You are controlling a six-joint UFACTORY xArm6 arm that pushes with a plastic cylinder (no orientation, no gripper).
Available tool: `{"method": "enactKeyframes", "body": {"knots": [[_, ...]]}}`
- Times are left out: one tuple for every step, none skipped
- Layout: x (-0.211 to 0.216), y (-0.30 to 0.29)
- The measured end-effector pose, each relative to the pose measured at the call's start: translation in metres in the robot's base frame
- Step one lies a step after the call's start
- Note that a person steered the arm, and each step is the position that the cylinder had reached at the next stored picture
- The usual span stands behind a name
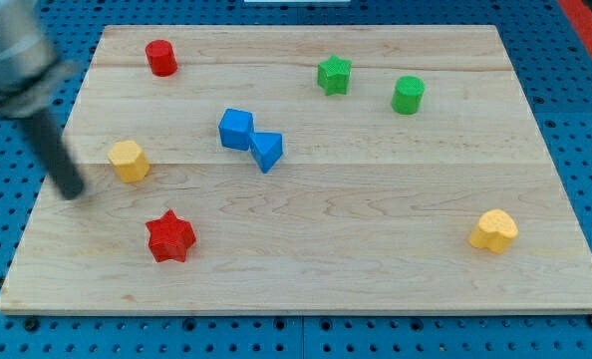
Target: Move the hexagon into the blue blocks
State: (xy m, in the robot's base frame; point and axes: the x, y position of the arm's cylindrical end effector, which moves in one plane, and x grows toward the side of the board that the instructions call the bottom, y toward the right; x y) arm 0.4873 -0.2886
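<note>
A yellow hexagon block [129, 161] lies on the wooden board [376, 269] at the view's left. A blue cube [236, 129] and a blue triangular block [267, 151] touch each other near the middle, to the right of the hexagon. My tip [73, 193] moves over the board left of and slightly below the yellow hexagon, a short gap apart from it. The rod rises toward the view's top left, blurred.
A red star [170, 237] lies below the hexagon. A red cylinder [160, 58] sits at the top left. A green star [334, 75] and a green cylinder [408, 95] sit at the top right. A yellow heart-shaped block [493, 230] lies at the lower right.
</note>
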Motion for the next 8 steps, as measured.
{"method": "enactKeyframes", "body": {"knots": [[-0.014, -0.003], [-0.039, 0.048], [-0.042, 0.137], [-0.040, 0.178], [-0.040, 0.202], [-0.005, 0.219], [0.012, 0.339], [0.010, 0.485]]}}
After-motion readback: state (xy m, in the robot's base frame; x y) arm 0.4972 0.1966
